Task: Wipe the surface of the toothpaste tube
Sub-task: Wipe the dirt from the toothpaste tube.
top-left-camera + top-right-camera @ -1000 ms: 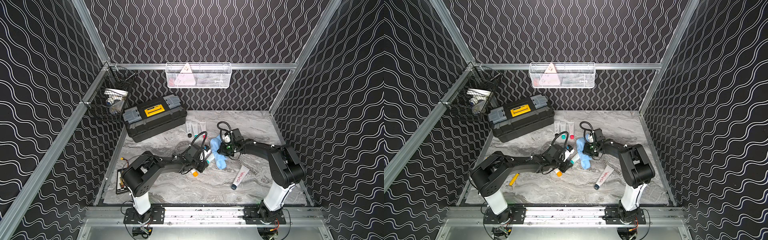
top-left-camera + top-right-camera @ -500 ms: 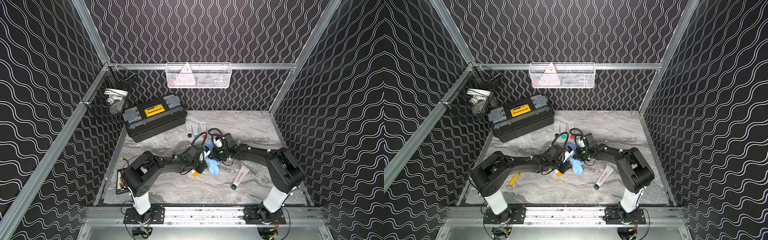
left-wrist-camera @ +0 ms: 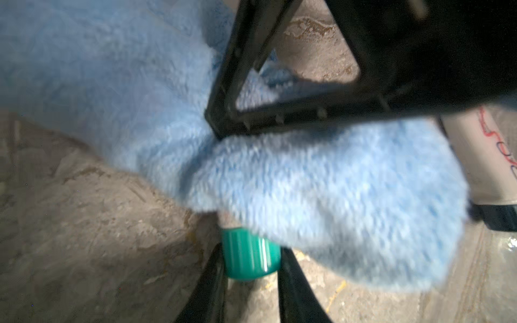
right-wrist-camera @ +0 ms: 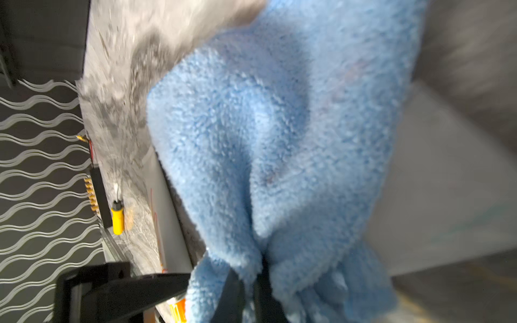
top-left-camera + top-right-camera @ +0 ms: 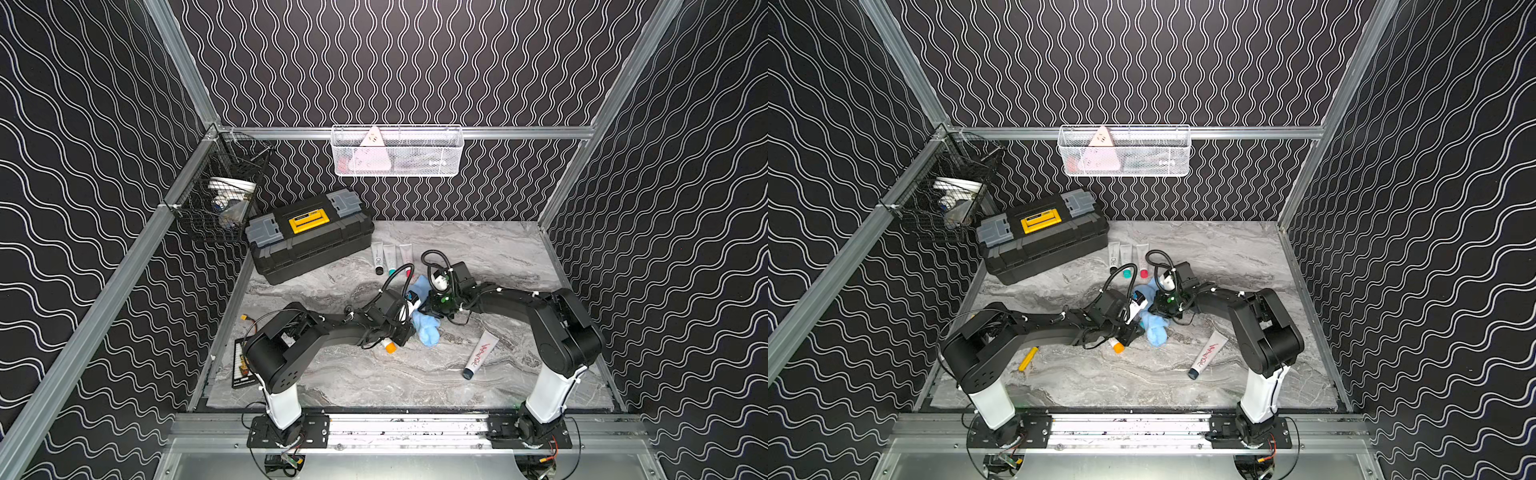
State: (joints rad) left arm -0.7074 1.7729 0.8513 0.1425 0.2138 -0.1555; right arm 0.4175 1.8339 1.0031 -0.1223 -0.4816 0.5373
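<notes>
Two-armed wiping.
Clamping green-capped toothpaste tube (image 3: 249, 256) in closed left fingers (image 3: 293, 282), pinching blue cloth (image 4: 265, 125) in closed right fingers (image 4: 233, 293).

Robot test cell, laboratory type. Aluminium frame rails (image 5: 519, 132) enclose black wave-patterned wall panels (image 5: 374, 62). The left arm (image 5: 332, 328) and right arm (image 5: 511, 299) bolt to a base rail (image 5: 407, 426) at 6 o'clock. Marble-look tabletop (image 5: 374, 374); white mesh basket (image 5: 397, 166) at 12 o'clock, black wire basket (image 5: 208, 224) at 10, toolbox (image 5: 309, 241) at 11.
</notes>
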